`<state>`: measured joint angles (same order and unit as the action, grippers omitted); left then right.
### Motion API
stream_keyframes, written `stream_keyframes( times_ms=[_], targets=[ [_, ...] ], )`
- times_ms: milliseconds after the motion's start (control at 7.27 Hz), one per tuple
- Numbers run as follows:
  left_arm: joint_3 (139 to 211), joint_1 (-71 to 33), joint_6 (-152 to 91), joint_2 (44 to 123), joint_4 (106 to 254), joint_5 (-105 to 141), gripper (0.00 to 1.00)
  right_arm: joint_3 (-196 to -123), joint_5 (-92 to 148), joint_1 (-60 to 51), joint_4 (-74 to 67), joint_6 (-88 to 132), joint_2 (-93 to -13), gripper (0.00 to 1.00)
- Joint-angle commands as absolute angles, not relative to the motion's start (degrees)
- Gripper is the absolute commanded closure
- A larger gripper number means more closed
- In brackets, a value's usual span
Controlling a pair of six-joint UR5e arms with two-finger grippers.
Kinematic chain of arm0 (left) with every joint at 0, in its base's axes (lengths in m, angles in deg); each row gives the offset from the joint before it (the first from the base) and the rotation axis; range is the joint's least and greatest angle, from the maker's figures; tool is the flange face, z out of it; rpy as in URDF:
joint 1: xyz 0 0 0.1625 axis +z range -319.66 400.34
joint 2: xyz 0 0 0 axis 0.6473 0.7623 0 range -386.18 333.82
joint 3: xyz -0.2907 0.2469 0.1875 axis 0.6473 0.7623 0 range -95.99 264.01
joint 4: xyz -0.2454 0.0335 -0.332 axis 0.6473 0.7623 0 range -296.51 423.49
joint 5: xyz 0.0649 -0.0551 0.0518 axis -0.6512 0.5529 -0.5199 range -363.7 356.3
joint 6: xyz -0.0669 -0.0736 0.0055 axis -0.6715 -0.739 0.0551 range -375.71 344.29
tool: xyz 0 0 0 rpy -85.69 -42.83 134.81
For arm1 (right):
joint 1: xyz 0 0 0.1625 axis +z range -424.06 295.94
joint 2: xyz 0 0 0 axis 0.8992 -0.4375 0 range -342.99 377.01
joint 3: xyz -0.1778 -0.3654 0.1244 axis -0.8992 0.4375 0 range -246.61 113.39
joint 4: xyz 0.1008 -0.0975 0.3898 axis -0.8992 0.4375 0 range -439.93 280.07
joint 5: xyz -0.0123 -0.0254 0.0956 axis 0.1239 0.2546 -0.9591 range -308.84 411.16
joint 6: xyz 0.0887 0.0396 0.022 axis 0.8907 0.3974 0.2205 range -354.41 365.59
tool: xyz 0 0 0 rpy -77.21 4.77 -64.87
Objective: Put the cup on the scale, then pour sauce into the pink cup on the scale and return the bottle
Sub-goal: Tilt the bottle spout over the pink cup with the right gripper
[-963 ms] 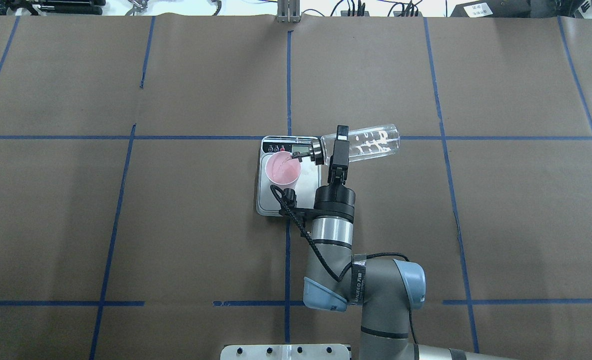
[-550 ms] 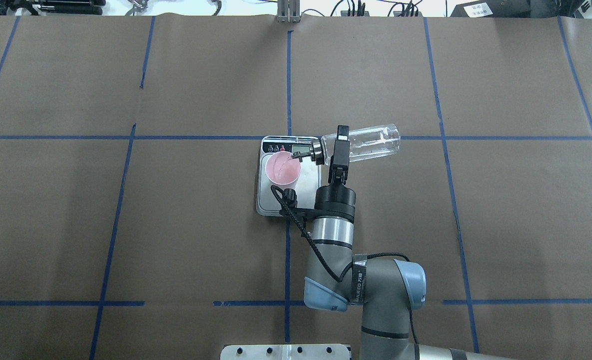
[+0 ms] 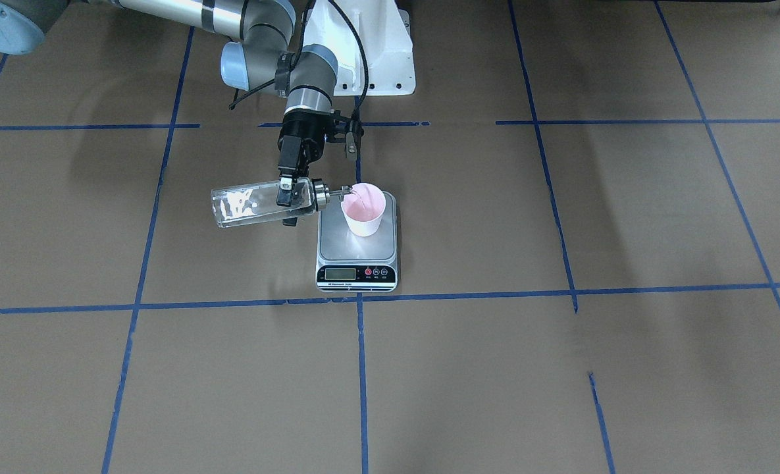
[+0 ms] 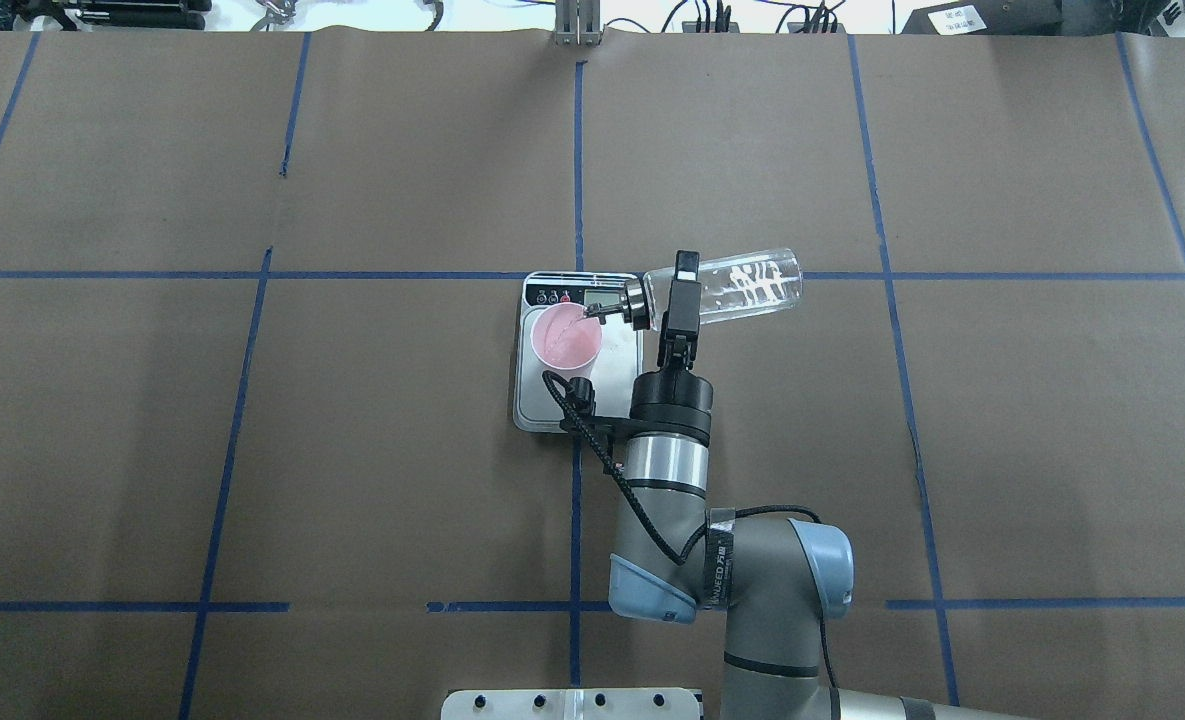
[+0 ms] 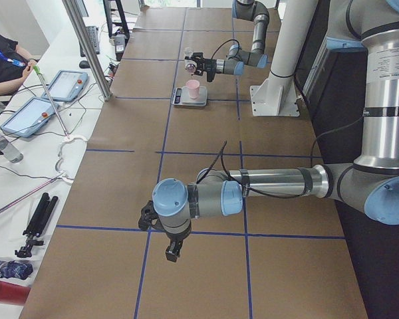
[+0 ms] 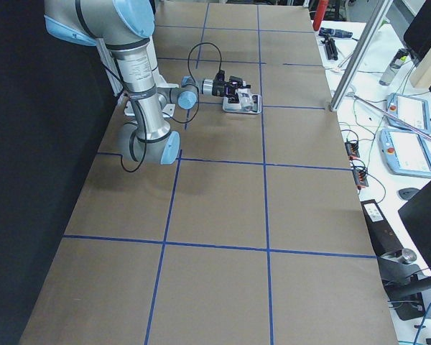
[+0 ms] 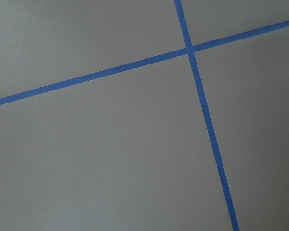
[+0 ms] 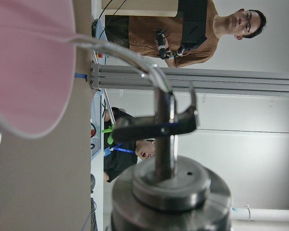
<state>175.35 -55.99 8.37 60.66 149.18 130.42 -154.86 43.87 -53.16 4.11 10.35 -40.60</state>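
Over the scale: bottle tipped, sauce running into pink cup

Brown paper-covered table, blue tape lines in a grid. Right arm reaches forward to mid-table. Left arm hovers well above the table, well apart from the work. Left gripper points down over bare paper; only the side view shows it, so cannot tell whether its fingers are spread or closed. Scale sits flat by a tape crossing, display strip on the side away from the robot. Right gripper pinches the bottle near its neck. Bottle is held about level, off the table, body out past the scale's edge, spout over the cup rim. Pink cup stands upright on the scale platform. Thin clear stream of sauce arcs from the spout into the cup. Bottle looks mostly empty, though glare on the glass makes the level hard to read.
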Motion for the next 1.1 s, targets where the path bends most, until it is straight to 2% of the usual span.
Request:
stream_keyframes(
  times_ms=[0, 963],
  targets=[
    [175.51, -55.99, 8.37, 60.66, 149.18, 130.42, 0.0, -155.21, 43.78, -53.16, 2.61, 10.69, -40.56, 1.0],
    [175.68, -55.99, 8.37, 60.66, 149.27, 130.42, 0.0, -158.63, 33.25, -52.46, -23.56, 13.66, -40.73, 1.0]
  ],
)
